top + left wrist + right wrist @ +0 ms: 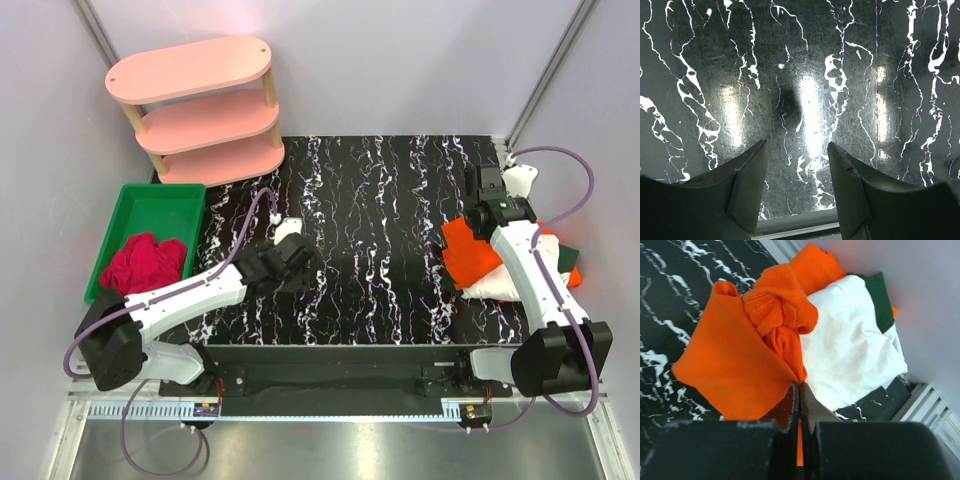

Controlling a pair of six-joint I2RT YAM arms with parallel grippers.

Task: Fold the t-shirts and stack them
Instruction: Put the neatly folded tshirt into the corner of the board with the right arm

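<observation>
the right hand (800, 389) is clamped on the orange t-shirt (735, 365) bunched just ahead of it, the white t-shirt (850, 350) just beyond; the left hand (796, 155) gapes wide.

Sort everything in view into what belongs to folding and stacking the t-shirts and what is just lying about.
Job in hand:
bright orange t-shirt, pinched in the right gripper; white t-shirt; dark green t-shirt; second orange t-shirt in the same pile; left gripper, open over the bare table.

Lying about:
pink shelf; green tray; red cloth bunched in it, kind unclear.
</observation>
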